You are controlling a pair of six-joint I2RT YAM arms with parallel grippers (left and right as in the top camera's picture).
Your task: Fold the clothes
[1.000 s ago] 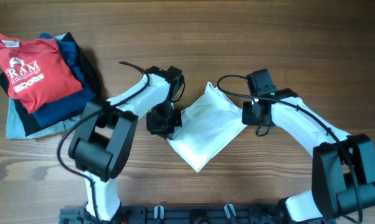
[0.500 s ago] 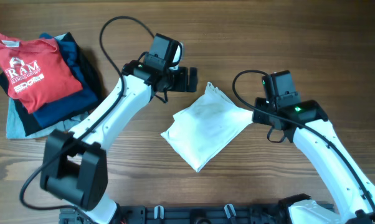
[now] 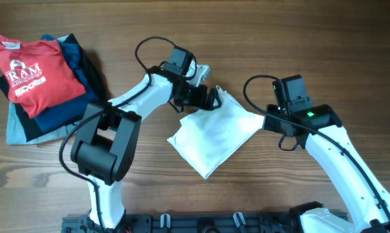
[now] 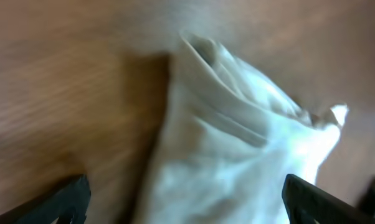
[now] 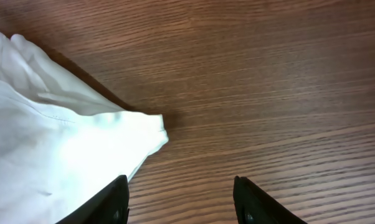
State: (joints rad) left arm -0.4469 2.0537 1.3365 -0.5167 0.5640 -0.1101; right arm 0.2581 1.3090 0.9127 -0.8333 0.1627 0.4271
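Note:
A white folded garment (image 3: 214, 133) lies on the wooden table in the middle of the overhead view. My left gripper (image 3: 210, 98) is at its top corner, jaws spread wide. In the left wrist view the blurred white cloth (image 4: 237, 149) fills the space ahead of the left gripper (image 4: 187, 208), with nothing pinched. My right gripper (image 3: 273, 123) sits just off the garment's right corner and is open. In the right wrist view that corner (image 5: 151, 127) lies ahead and to the left of the right gripper (image 5: 182, 205), with bare wood between its fingers.
A stack of folded clothes with a red printed T-shirt (image 3: 34, 71) on top, over blue, dark and grey pieces, sits at the far left. Bare wooden table (image 3: 298, 39) surrounds the white garment. A black rail runs along the front edge.
My left gripper let go at the garment's left edge, opened, swung up away from the cloth, then came back to its top corner. My right gripper backed off the right corner and has held still since.

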